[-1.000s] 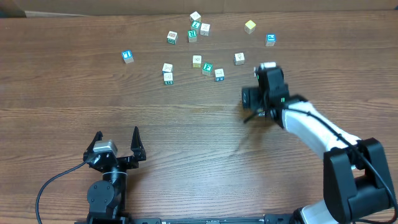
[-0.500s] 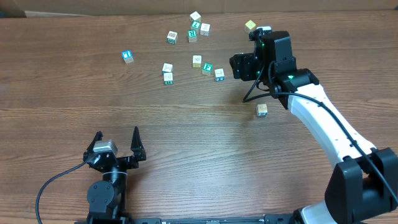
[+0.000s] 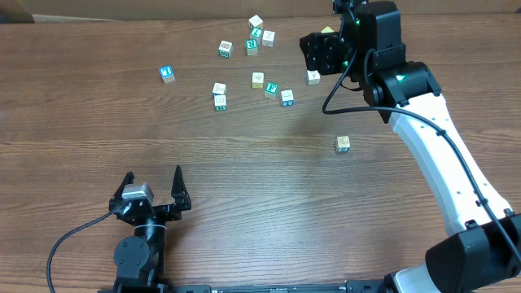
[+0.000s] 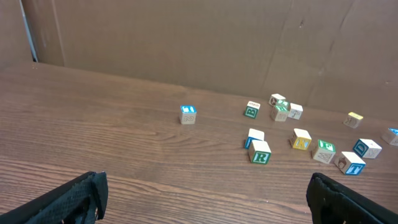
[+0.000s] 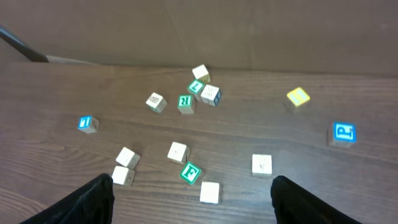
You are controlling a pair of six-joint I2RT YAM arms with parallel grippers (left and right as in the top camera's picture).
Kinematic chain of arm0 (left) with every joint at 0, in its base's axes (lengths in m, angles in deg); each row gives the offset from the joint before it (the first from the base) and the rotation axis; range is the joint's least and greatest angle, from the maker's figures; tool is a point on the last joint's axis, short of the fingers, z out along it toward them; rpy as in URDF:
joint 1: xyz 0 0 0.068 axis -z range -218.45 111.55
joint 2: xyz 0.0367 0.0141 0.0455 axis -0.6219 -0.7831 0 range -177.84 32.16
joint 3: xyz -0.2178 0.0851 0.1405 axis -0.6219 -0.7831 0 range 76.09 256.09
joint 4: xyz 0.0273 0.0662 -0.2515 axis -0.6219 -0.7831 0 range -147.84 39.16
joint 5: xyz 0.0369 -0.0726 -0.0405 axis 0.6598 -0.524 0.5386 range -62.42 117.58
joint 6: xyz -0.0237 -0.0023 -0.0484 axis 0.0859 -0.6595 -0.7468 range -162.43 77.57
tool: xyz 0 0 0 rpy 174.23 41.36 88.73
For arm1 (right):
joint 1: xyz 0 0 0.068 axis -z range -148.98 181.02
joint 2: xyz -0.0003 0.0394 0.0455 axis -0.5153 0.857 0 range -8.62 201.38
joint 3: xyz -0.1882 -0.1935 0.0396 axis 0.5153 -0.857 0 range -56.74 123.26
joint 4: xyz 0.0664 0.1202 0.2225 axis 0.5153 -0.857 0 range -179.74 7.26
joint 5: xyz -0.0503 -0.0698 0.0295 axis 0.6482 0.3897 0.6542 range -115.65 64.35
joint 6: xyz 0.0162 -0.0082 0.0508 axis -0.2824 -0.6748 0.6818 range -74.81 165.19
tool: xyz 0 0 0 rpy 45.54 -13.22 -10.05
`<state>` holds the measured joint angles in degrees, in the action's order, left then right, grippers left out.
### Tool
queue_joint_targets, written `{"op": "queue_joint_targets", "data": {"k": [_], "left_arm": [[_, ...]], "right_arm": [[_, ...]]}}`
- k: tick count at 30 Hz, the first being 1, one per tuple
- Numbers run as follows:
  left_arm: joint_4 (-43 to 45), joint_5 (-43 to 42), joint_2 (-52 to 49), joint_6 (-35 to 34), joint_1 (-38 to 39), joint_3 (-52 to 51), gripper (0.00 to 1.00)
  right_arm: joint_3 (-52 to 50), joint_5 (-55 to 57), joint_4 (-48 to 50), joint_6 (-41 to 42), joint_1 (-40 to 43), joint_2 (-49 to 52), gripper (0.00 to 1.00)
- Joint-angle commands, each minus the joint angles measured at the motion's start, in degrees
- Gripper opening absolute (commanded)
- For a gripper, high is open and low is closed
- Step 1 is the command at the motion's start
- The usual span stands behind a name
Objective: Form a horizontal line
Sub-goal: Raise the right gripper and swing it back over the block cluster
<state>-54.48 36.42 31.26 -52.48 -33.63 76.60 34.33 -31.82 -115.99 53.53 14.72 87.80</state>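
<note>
Line: not made yet. The cubes (image 5: 178, 151) lie loose on the wooden table (image 3: 81, 122), spread over the upper middle of the overhead frame.
Count, right wrist view: fourteen cubes on show.
Count, overhead: one more, a lone tan cube (image 3: 343, 144), well apart from the others, below and right of them at mid-frame.
Top bunch: four cubes (image 3: 256, 32) packed close at the top centre of the overhead frame. I cannot tell which of them touch.
Slanted three: three cubes (image 3: 272, 89) close together, running down to the right just below that bunch, on a diagonal and not level.
Pair: two cubes (image 3: 219, 95), one right above the other, left of the slanted three.
Singles: a blue cube (image 3: 167, 73) far out at upper left, a white one (image 3: 225, 49) left of the top bunch, and a cream one (image 3: 313, 77) right beside the right arm's dark head.
Right side, right wrist view: one yellow cube (image 5: 298, 96) and a second blue cube (image 5: 342, 132), each on its own.
Right gripper (image 5: 193, 208): up over the top right of the spread, fingers wide apart, nothing held.
Left gripper (image 3: 153, 175): low at the bottom left of the overhead frame, well away from every cube, fingers spread, nothing between them.
</note>
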Motion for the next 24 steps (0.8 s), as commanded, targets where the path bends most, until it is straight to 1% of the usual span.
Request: {"op": "queue_joint_targets", "data": {"k": [1, 9, 12, 15, 18, 24], "left_arm": [[0.02, 0.13, 0.59, 1.25, -0.31, -0.22, 1.00], [0.02, 0.13, 0.59, 1.25, -0.31, -0.22, 1.00], [0.02, 0.13, 0.59, 1.25, -0.31, -0.22, 1.00], [0.02, 0.13, 0.59, 1.25, -0.31, -0.22, 1.00], [0.02, 0.13, 0.59, 1.25, -0.31, -0.22, 1.00], [0.02, 0.13, 0.59, 1.25, -0.31, -0.22, 1.00]], "right_arm": [[0.39, -0.39, -0.02, 0.81, -0.94, 3.13, 0.78], [0.35, -0.37, 0.92, 0.83, -3.04, 11.50, 0.79], [0.33, -0.35, 1.66, 0.83, -3.65, 14.34, 0.76], [0.28, -0.33, 1.84, 0.83, -3.91, 17.09, 0.67], [0.28, -0.33, 2.40, 0.83, -3.91, 19.98, 0.63], [0.15, -0.37, 3.50, 0.83, -3.96, 24.65, 0.60]]}}
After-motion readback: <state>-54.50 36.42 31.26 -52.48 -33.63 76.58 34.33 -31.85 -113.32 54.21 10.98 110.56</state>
